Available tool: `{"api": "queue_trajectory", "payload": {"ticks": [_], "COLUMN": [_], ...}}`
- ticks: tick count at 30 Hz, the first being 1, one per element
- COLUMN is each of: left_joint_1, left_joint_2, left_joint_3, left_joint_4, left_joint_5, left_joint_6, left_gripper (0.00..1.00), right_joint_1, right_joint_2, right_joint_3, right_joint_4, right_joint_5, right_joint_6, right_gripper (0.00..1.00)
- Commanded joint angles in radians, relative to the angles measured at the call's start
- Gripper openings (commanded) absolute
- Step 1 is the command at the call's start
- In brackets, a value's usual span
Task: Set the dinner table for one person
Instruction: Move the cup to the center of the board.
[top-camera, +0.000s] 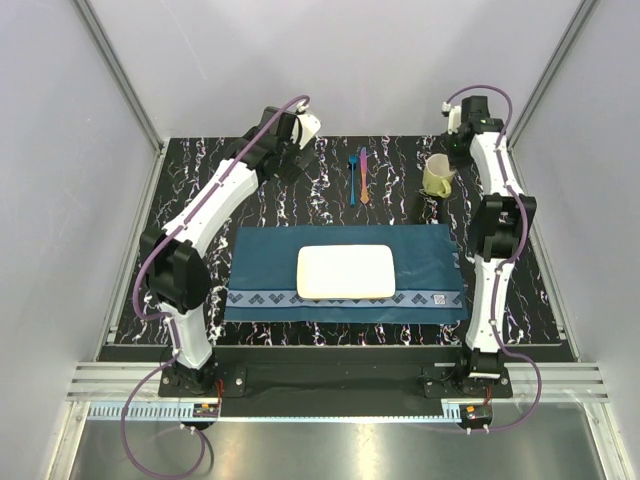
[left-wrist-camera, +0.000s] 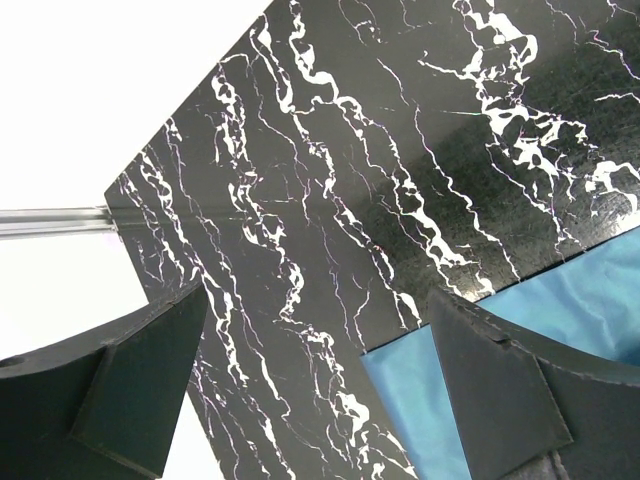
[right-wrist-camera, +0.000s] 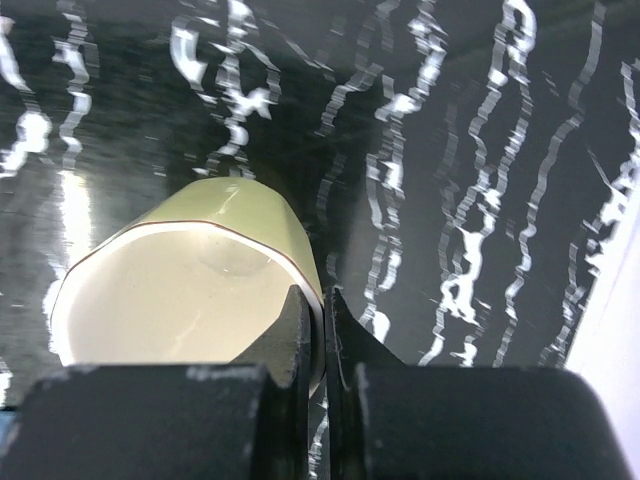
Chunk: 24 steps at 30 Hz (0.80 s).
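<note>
Mug (right-wrist-camera: 190, 290) update: my right pincer (right-wrist-camera: 322, 300) is pinched onto its rim, one finger inside the cup and one outside, jaws almost shut on the wall. It sits at the far right of the dinner table (top-camera: 400, 205), just past the far right corner of the blue placemat (top-camera: 260, 262). So I'd say a spot near the plate (top-camera: 345, 271) means pulling it toward my base and a bit left. Can't tell if its bottom is off the tabletop. My left pincer (left-wrist-camera: 315, 295) is wide open, holding nothing, over bare marble at the far left, well apart from the mug. Right arm's job, I reckon.
</note>
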<state>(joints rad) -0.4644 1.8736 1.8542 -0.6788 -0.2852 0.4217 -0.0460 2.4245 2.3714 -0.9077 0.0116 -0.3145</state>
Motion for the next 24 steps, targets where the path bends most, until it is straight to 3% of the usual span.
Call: {"api": "queue_trajectory", "payload": {"ticks": [1, 24], "left_joint_1": [-0.003, -0.006], "left_joint_2": [-0.067, -0.053], "left_joint_3": [-0.004, 0.017], "left_joint_4": [0.048, 0.047], "left_joint_5": [-0.020, -0.011], "left_joint_6": [0.015, 0.029], "left_gripper": [0.99, 0.99], "right_joint_1": [-0.044, -0.180], "right_joint_2": [-0.051, -0.022], "right_joint_3": [-0.026, -0.031], "right_joint_4": [-0.034, -0.033], "right_joint_5": [0.091, 0.103], "right_joint_6": [-0.047, -0.071], "right_gripper": [0.00, 0.00]}}
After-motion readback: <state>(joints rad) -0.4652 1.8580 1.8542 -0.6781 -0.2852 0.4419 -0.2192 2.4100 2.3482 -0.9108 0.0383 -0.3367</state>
